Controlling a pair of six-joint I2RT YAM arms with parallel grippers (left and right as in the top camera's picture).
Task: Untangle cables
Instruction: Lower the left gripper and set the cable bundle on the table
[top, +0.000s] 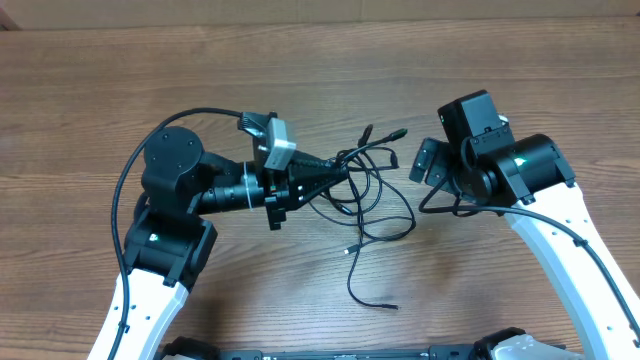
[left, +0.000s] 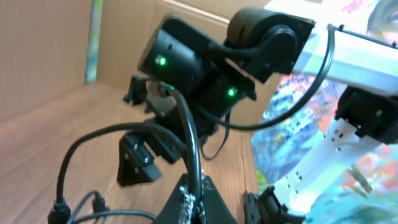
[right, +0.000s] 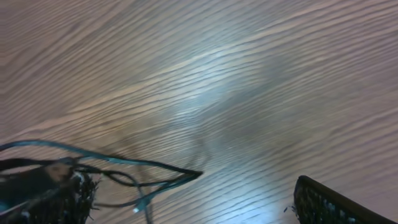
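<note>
Wood-grain table (top: 120, 70) carries the cables (top: 375, 200) knotted loosely between both arms; left gripper (top: 338, 172) pinches one strand; right gripper (top: 418, 162) hangs spread just beside them; it should take a separate strand near a plug, then draw away slowly.

cables (top: 362, 185) on table (top: 300, 60), left tool (top: 340, 172) touching (right tool (top: 428, 158) beside)

A robotics lab: robot arms (top: 170, 200) at a wood-grain table (top: 90, 70).
</note>
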